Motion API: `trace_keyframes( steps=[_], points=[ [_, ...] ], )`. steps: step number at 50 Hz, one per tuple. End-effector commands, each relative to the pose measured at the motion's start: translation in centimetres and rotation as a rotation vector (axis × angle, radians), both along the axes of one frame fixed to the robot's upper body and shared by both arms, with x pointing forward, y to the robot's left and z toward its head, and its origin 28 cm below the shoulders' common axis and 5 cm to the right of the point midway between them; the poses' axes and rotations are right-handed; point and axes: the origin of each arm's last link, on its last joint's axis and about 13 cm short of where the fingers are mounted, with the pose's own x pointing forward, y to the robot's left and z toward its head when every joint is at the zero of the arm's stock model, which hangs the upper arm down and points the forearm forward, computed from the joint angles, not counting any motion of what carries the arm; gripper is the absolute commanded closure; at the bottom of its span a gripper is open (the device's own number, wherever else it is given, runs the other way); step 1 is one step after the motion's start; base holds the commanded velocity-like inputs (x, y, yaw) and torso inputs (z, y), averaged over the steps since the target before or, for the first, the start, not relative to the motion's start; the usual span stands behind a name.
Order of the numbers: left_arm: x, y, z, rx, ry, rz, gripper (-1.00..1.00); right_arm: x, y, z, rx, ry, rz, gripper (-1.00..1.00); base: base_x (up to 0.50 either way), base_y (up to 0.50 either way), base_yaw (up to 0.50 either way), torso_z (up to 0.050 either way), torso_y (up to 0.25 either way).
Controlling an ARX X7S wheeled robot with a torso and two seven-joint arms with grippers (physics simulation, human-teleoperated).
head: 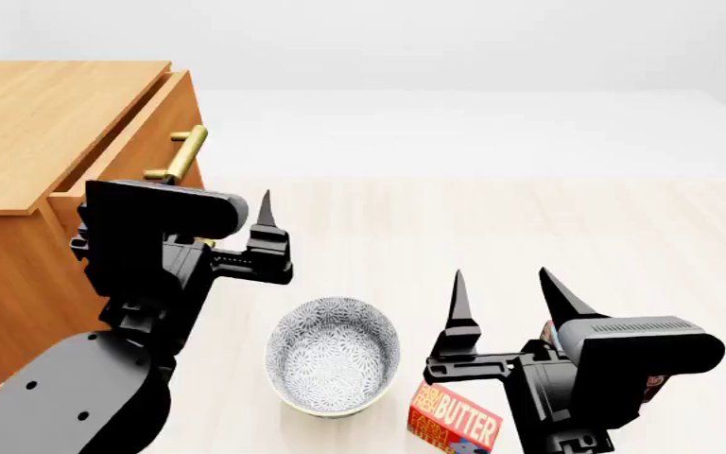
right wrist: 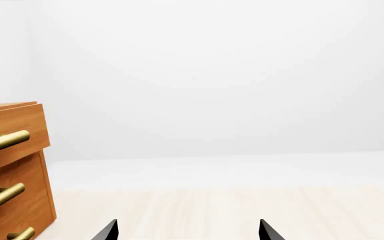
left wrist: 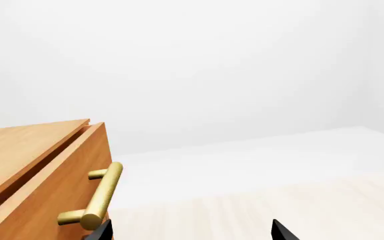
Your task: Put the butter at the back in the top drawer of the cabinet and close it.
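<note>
Cabinet (head: pixel 48 123): top drawer (head: pixel 148 142) slightly open. Butter (head: pixel 456 423): just right of bowl (head: pixel 334 355), under right gripper (head: pixel 509 295). Left gripper (head: pixel 266 222): near drawer handle (head: pixel 186 154). Both grippers spread wide, empty.

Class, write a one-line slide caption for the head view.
Both grippers, left and right, hover open above bowl and butter, beside the cabinet.

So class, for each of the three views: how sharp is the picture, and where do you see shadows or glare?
Head view: sharp throughout, flat even light, no glare, only faint shading under the bowl. Left wrist view: crisp, with a soft highlight along the brass handle. Right wrist view: equally sharp, the cabinet evenly lit, no cast shadows visible.
</note>
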Motion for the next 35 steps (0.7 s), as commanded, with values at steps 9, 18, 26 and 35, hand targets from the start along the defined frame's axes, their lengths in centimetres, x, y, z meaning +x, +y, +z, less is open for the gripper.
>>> trace_keyframes(
  steps=[9,18,26,35],
  points=[
    [4.7,-0.1,12.5,0.061,-0.068,-0.019,-1.00,-0.8,-0.1,0.1,0.008,-0.001,0.023,-1.00,0.00,0.00,0.00,0.000,0.000],
    [8.6,0.3,17.8,0.042,-0.122,0.056,-1.00,-1.1,0.0,-0.4,0.009,0.002,0.034,-1.00,0.00,0.00,0.00,0.000,0.000],
    [13.1,0.9,20.8,0.048,-0.101,0.131,-1.00,-1.3,0.0,-0.5,0.009,0.004,0.030,-1.00,0.00,0.00,0.00,0.000,0.000],
    [17.8,1.2,20.5,0.104,-0.067,0.191,-1.00,-1.1,-0.2,-0.5,0.005,0.007,0.018,-1.00,0.00,0.00,0.00,0.000,0.000]
  ],
)
